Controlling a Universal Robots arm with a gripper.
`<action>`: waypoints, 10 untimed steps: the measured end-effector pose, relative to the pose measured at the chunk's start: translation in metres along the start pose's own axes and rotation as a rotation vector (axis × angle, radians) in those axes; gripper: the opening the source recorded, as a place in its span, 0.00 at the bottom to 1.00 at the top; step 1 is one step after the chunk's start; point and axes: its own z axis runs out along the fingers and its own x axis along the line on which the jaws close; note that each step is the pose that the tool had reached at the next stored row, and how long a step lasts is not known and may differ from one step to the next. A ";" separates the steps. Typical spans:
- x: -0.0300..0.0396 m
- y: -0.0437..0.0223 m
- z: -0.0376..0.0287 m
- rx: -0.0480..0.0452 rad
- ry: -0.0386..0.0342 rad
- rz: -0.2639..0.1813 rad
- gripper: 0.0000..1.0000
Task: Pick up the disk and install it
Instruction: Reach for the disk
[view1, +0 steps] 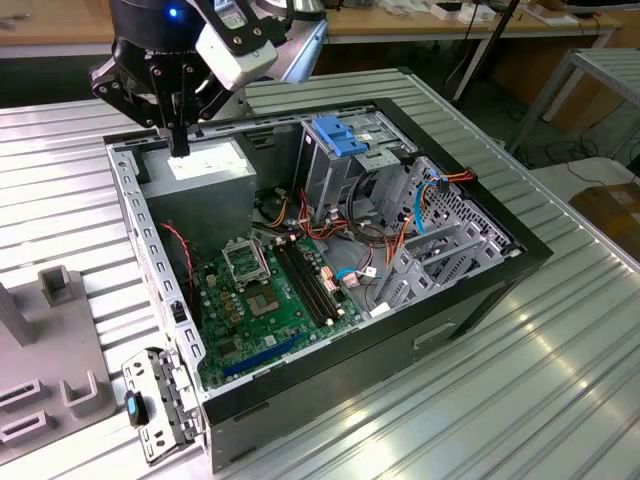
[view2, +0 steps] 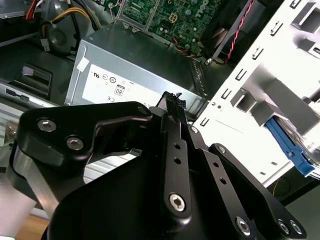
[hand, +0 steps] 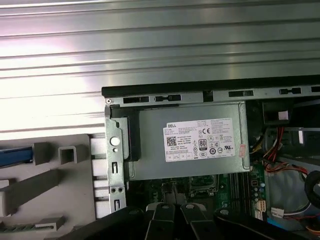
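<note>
While my gripper (view1: 178, 140) hung pressed together and empty over the power supply (view1: 205, 165), the disk (view2: 292, 147) sat in the pale fixture (view2: 260, 85) beside the computer case (view1: 330, 380). I judged it rigid, weighty and shock-sensitive, best gripped across its blue side rails.

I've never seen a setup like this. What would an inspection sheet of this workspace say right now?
Surface: ribbed metal table carrying an open computer case.
Job's things: a blue-railed part, likely the disk, lies on the grey fixture beside the case; not gripped.
Clutter: metal bracket at the case's near corner.
Grippers: hand poised over the power supply, fingers look closed, holding nothing.
Cables: red, orange and blue wires inside the case.
Surroundings: wooden workbench behind the table.
</note>
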 end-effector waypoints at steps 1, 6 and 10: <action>0.0011 -0.0001 0.0000 0.0000 0.0000 0.000 0.11; 0.0081 -0.0006 -0.0002 0.0000 0.0000 0.000 0.11; 0.0150 -0.0011 -0.0004 0.0000 0.0000 0.000 0.11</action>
